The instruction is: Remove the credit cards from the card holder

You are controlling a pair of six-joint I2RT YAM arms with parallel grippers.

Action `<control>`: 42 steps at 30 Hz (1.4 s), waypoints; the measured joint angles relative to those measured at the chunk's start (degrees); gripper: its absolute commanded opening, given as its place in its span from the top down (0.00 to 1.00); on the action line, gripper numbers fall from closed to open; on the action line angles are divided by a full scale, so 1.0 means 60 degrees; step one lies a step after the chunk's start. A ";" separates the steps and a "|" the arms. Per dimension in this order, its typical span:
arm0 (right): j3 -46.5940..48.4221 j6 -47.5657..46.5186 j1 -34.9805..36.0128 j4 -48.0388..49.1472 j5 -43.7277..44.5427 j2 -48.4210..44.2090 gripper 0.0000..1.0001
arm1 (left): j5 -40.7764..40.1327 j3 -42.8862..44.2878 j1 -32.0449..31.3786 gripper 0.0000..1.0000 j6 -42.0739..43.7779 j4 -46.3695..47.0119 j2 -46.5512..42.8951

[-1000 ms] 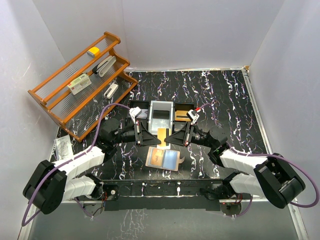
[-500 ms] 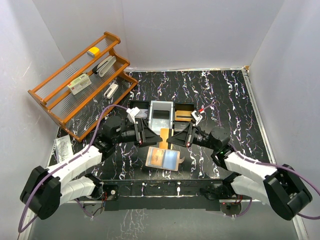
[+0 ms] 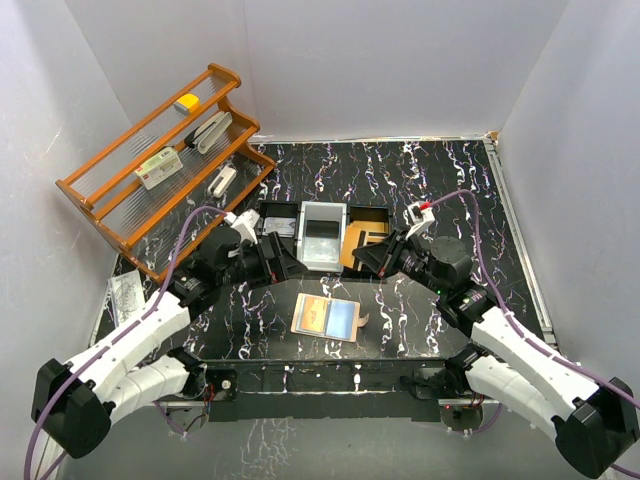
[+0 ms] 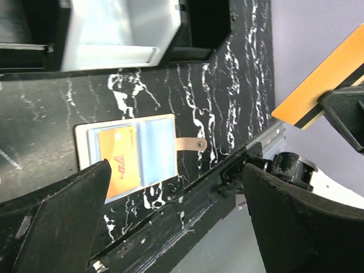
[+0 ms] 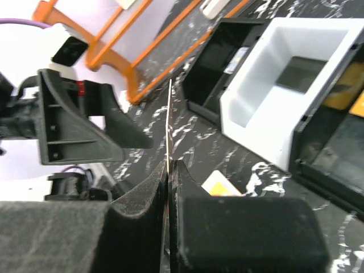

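The card holder [image 3: 328, 318] lies open on the table near the front, tan with a snap tab [image 4: 190, 144]. An orange card [image 4: 116, 164] and a blue-grey card [image 4: 153, 151] sit in it. My right gripper [image 3: 368, 258] is shut on another orange credit card [image 3: 350, 249], held on edge above the table beside the tray; the right wrist view shows that credit card [image 5: 169, 122] edge-on between the pads [image 5: 145, 190]. My left gripper [image 3: 283, 265] stands open and empty, left of the held card and behind the holder. Its fingers [image 4: 57, 227] frame the holder from above.
A black-and-grey tray [image 3: 323, 235] with a pale middle compartment stands behind the holder; orange cards lie in its right compartment [image 3: 368, 230]. An orange wooden rack [image 3: 165, 165] with small items fills the back left. A clear packet [image 3: 125, 292] lies at the left edge.
Both grippers were pinching the orange card between them. The left gripper opened, let go and drew back left. The right gripper carried the card back and right, toward the tray.
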 measured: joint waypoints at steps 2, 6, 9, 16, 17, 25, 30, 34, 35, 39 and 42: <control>0.0026 -0.0645 0.0000 -0.0295 0.0321 -0.0095 1.00 | -0.0368 -0.0004 0.0000 0.01 0.0007 -0.0339 -0.0160; 0.0073 -0.2000 0.0000 -0.0729 0.0739 -0.0131 1.00 | -0.1031 -0.0004 0.0000 0.01 0.0036 -0.0816 -0.0659; 0.0244 -0.3115 0.0022 -0.1089 0.1045 -0.0120 1.00 | -0.1435 -0.0004 0.0000 0.01 0.0036 -0.1060 -0.0922; 0.1745 -0.5963 0.0488 -0.2390 0.2102 0.0729 1.00 | -0.1898 -0.0004 0.0000 0.01 0.0029 -0.1333 -0.1027; 0.1960 -0.6419 0.0594 -0.2550 0.2357 0.0892 1.00 | -0.1934 -0.0004 0.0000 0.01 0.0029 -0.1366 -0.1027; 0.3286 -0.9694 0.0900 -0.3610 0.4051 0.2914 1.00 | -0.2011 -0.0062 0.0000 0.01 0.0044 -0.1443 -0.1147; 0.3515 -1.1030 0.0863 -0.3683 0.4659 0.3767 1.00 | -0.2073 -0.0058 0.0000 0.01 0.0182 -0.1621 -0.1158; 0.3541 -1.1653 0.0681 -0.3588 0.4583 0.3996 1.00 | -0.2095 -0.0058 0.0000 0.01 0.0237 -0.1756 -0.1158; 0.3552 -1.1785 0.0627 -0.3581 0.4557 0.4171 1.00 | -0.2091 -0.0058 0.0000 0.01 0.0248 -0.1752 -0.1158; 0.3555 -1.2353 0.0463 -0.3625 0.4419 0.4925 1.00 | -0.2036 -0.0058 0.0000 0.01 0.0259 -0.1727 -0.1122; 0.3555 -1.2921 0.0335 -0.3595 0.4204 0.5286 1.00 | -0.1960 -0.0058 0.0000 0.01 0.0291 -0.1727 -0.1013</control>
